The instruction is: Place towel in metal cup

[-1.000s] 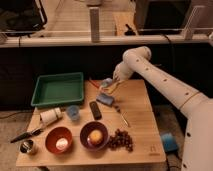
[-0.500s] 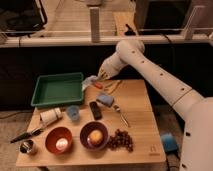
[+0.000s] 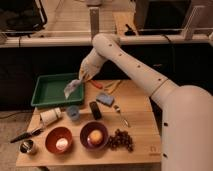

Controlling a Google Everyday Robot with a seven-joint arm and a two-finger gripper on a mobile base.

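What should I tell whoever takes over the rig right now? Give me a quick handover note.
The gripper: shut on the towel, held in the air over the green tray's right end.
The metal cup: upright at the table's front left corner, beside a red bowl, no towel in it.
Done: towel lifted.
Left: carry it to the metal cup, lower it in, release.

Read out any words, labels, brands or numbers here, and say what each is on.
None can be read.
Small mark on the table near its front right corner: too blurred to read.
The gripper, jaws shut on the towel above the green tray, shows no lettering.
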